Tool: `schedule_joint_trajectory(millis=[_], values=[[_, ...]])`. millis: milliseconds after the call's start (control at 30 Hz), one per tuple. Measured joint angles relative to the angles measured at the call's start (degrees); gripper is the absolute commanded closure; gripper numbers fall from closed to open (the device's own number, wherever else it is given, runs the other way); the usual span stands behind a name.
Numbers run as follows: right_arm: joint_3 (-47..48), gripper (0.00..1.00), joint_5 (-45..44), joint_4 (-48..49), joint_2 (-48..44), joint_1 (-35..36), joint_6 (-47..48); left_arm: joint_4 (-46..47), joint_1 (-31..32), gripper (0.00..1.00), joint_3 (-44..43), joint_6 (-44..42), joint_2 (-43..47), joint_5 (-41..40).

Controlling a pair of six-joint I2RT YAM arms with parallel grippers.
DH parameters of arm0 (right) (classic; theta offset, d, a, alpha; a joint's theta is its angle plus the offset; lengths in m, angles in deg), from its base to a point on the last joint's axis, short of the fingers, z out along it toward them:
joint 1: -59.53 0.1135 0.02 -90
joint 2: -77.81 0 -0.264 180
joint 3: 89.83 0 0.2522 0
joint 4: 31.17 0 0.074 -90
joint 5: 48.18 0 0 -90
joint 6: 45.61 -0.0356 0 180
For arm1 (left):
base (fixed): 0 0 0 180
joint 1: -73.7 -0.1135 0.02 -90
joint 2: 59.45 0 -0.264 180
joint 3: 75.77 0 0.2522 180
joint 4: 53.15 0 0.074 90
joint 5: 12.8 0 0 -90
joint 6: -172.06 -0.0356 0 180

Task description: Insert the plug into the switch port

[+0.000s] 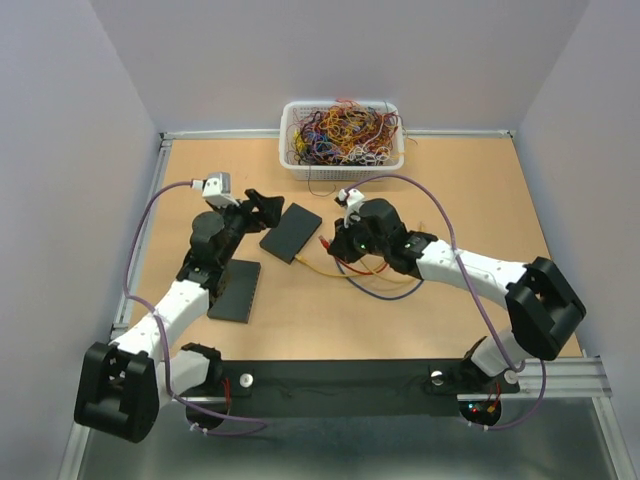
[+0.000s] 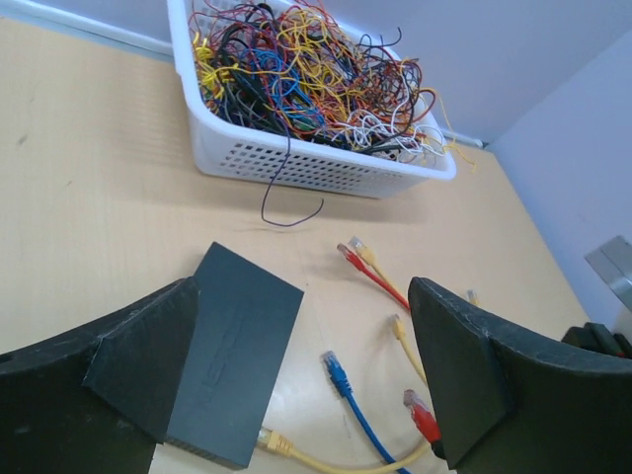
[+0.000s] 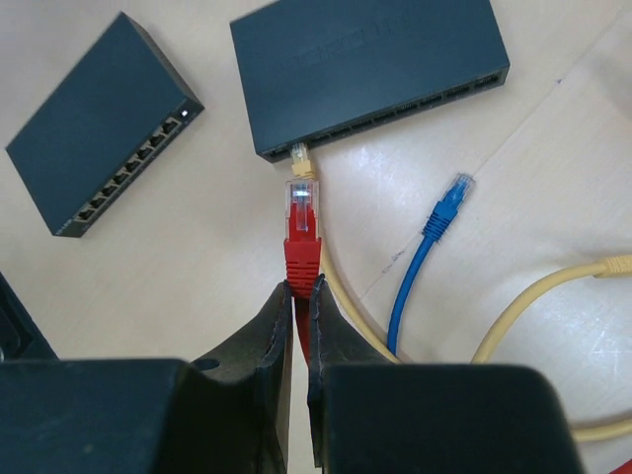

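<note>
My right gripper (image 3: 302,291) is shut on a red plug (image 3: 303,229) and holds it just short of the port edge of the dark switch (image 3: 365,69). The plug's clear tip points at the ports. A yellow plug (image 3: 302,158) sits in a port right ahead of it. From above, the right gripper (image 1: 335,238) is at the switch's (image 1: 291,232) right end. My left gripper (image 1: 262,207) is open and empty at the switch's far left. In the left wrist view its fingers (image 2: 148,355) straddle the switch (image 2: 232,346).
A second switch (image 3: 99,193) lies to the left, nearer the left arm (image 1: 235,290). A loose blue plug (image 3: 446,207) and yellow cables (image 3: 533,296) lie right of the red plug. A white basket (image 1: 342,165) of tangled wires stands at the back.
</note>
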Motion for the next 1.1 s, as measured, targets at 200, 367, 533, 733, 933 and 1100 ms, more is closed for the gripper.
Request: schedule_joint_trajectory(millis=[200, 367, 533, 733, 933, 1100], values=[[0.0, 1.00, -0.3, -0.2, -4.1, 0.0, -0.5, -5.2, -0.1, 0.01, -6.1, -0.7, -2.8, -0.2], [-0.5, 1.00, -0.5, -0.3, -4.6, 0.0, -1.2, -8.0, -0.1, 0.01, -6.9, -1.9, -2.6, -2.9], [-0.6, 1.00, -0.6, -1.1, -2.4, 0.0, -1.6, -8.9, -0.1, 0.01, -8.5, -1.9, -4.1, -3.5], [-0.2, 0.99, -1.3, -3.3, 1.3, 0.0, -1.3, -8.2, -0.1, 0.07, -8.5, -1.7, -11.0, -2.6], [4.5, 1.00, -2.6, -5.2, 6.8, 0.0, 0.1, -6.0, -0.1, 0.07, -8.5, -2.4, -17.5, -2.0], [8.1, 1.00, -3.6, -5.9, 10.5, 0.0, 1.4, -3.5, -0.2, 0.07, -9.2, -3.8, -22.1, -1.9]])
